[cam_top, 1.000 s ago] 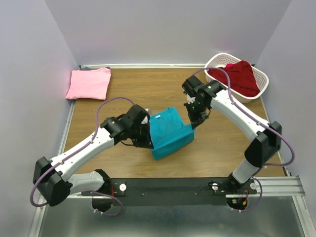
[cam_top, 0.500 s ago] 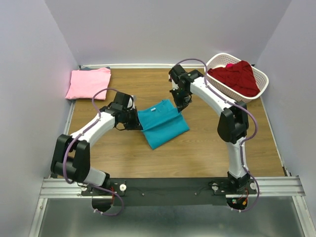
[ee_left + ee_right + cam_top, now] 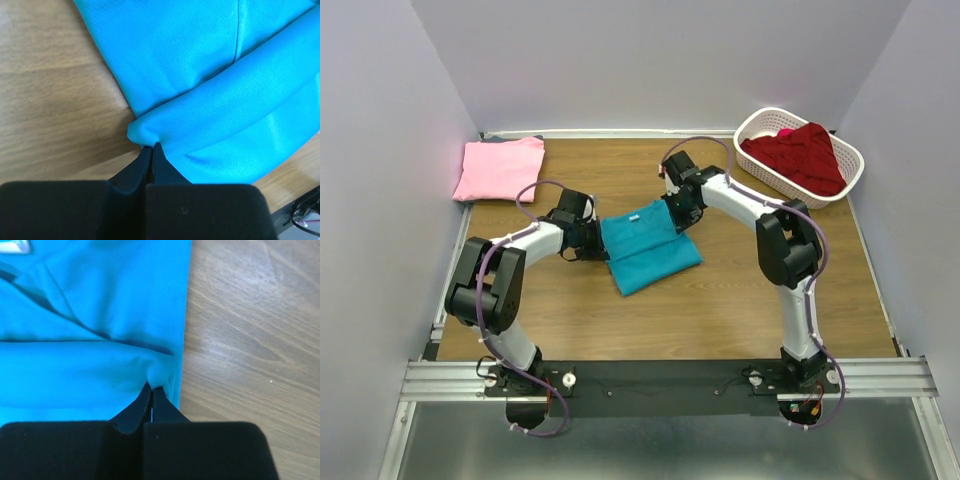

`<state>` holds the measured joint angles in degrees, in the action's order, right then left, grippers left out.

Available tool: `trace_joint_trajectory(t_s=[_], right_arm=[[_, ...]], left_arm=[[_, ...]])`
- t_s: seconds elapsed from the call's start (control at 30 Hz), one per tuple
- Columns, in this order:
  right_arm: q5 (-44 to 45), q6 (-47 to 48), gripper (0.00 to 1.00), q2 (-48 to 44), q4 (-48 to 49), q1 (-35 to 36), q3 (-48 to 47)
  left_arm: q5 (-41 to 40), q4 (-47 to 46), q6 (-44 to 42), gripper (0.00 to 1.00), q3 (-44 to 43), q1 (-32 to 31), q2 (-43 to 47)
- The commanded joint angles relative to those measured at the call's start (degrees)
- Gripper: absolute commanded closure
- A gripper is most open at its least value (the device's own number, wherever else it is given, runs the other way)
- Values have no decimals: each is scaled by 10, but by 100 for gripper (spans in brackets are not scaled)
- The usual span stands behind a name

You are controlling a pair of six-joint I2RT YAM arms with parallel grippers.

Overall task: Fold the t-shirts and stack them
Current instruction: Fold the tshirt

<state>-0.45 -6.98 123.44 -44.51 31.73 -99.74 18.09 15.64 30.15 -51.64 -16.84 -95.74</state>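
- The teal t-shirt lies folded at mid-table, between the two arms, flat on the wooden table.
- The left gripper sits low at the shirt's left edge. In the left wrist view its jaws are pressed together with no gap, and the left gripper pinches a rolled fold of the teal t-shirt at the cloth's corner.
- The right gripper sits at the shirt's right edge. In the right wrist view the right gripper has its jaws fully closed, nipping a small pucker of the teal t-shirt just beside the cloth's straight edge.
- In both wrist views the upper layer of cloth overlaps the lower, with bare wood beside it.
- The pink t-shirt lies folded flat at the far left corner of the table, well apart from both grippers.
- The dark red t-shirt lies bunched and unfolded inside the white basket at the far right corner.
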Motion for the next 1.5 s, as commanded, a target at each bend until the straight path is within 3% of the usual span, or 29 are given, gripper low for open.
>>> trace_joint_trajectory(t_s=[0.0,0.17,0.43,0.6,0.77,1.2,1.47], right_arm=[[14,0,99,20,54,-11,45],[-23,-3,99,3,59,-10,107],[-40,-17,99,-121,53,-10,240],[-27,-22,99,-155,53,-10,247],[1,-35,99,-156,61,-10,256],[33,-46,99,-174,73,-10,258],[84,-75,99,-215,80,-11,257]], left_arm=[[-31,-21,-13,100,-5,5,-9],[-22,-15,-6,100,21,1,21],[-2,4,54,100,123,-78,152],[-25,23,65,100,96,-83,223],[-39,26,31,100,44,-83,188],[-46,-72,28,100,55,-83,69],[-56,-88,35,100,58,-83,64]])
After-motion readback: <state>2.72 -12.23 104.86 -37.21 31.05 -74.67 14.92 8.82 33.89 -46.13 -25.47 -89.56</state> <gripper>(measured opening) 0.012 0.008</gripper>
